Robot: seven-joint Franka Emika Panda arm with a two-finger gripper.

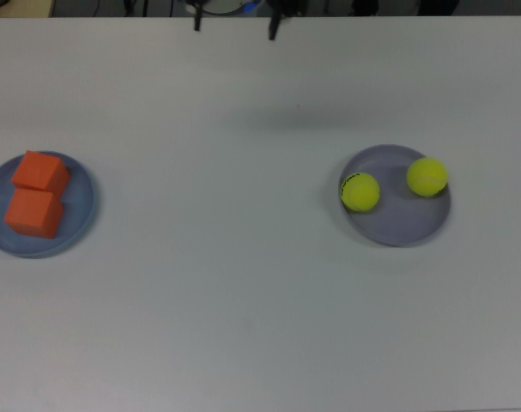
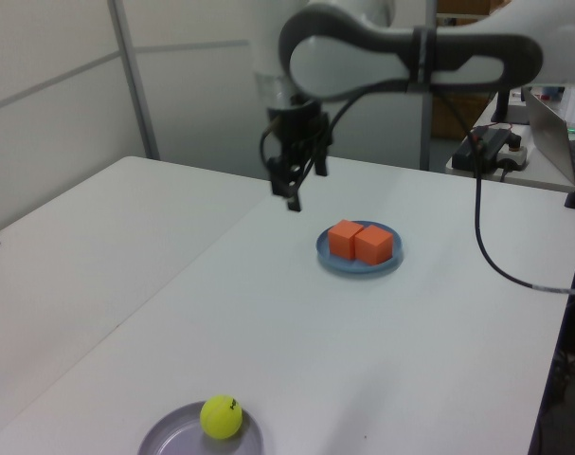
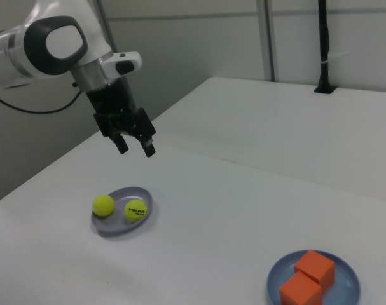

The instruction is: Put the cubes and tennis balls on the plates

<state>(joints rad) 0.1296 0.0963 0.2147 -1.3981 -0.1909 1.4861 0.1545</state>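
Note:
Two orange cubes (image 1: 41, 172) (image 1: 34, 213) sit side by side on the light blue plate (image 1: 84, 202) at the top view's left. Both tennis balls lie on the lavender-grey plate (image 1: 402, 225) at the top view's right: the "HEAD" ball (image 1: 360, 191) and the plain ball (image 1: 427, 177), slightly apart. In the right view the same balls (image 3: 136, 210) (image 3: 103, 204) and cubes (image 3: 315, 267) show on their plates. My gripper (image 3: 136, 150) hangs open and empty, high above the table, well away from both plates. Only its fingertips (image 1: 196, 24) show at the top view's upper edge.
The white table (image 1: 226, 283) stretches wide between the plates. In the left view a black cable (image 2: 486, 246) hangs from the arm over the table's right side. A second table (image 2: 69, 246) adjoins on the left view's left.

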